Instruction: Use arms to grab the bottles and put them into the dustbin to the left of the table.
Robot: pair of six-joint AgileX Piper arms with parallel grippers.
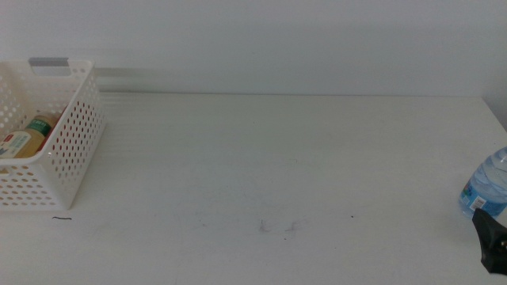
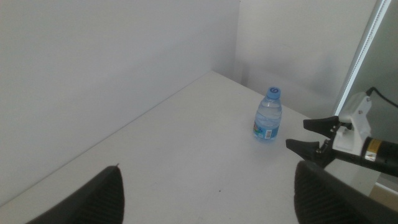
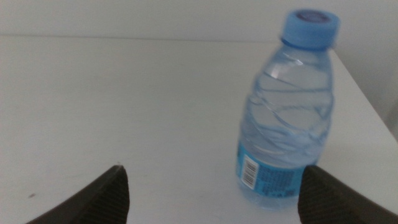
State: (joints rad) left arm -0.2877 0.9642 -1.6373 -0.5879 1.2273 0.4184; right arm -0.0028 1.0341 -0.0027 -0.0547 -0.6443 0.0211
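A small blue-capped water bottle (image 1: 485, 187) stands upright at the table's right edge. My right gripper (image 1: 489, 234) is just in front of it, low at the picture's right edge. In the right wrist view (image 3: 211, 199) its jaws are open with the bottle (image 3: 285, 118) close ahead, nearer one jaw. The left wrist view shows the bottle (image 2: 268, 114) far off, with the right gripper (image 2: 297, 134) open beside it. My left gripper (image 2: 211, 202) is open, empty and out of the middle view. The yellow-liquid bottle (image 1: 32, 136) lies in the white dustbin (image 1: 75, 150). The red can is partly visible.
The dustbin stands at the table's (image 1: 261, 158) left edge, with a grey handle strip (image 1: 49, 62) at its rim. Faint dark scuff marks (image 1: 277, 227) lie at the front middle. A white wall rises behind the table.
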